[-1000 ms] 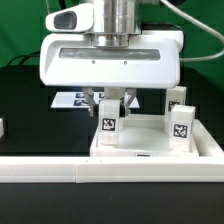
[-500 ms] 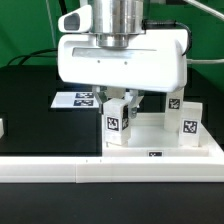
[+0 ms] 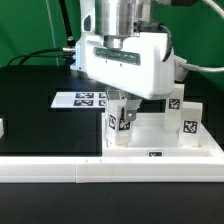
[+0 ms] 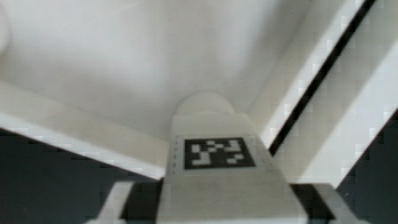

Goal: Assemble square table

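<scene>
Centre of the exterior frame: the gripper (image 3: 122, 104), jaws partly closed, grips a tagged leg (image 3: 121, 122) standing upright in the corner of the slab (image 3: 160, 140) at lower right. Risk, in my judgement: the leg could cross-thread or jam in its corner socket.

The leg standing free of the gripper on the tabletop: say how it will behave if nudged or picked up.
The leg stands upright, taller than wide, but is fixed in the tabletop's corner, so a nudge near its top would probably not tip it. It looks like solid rigid plastic, so it should stay stiff in a grip. Its smooth white faces may be slightly slippery. The tabletop under it looks flat, so it likely won't roll.
</scene>
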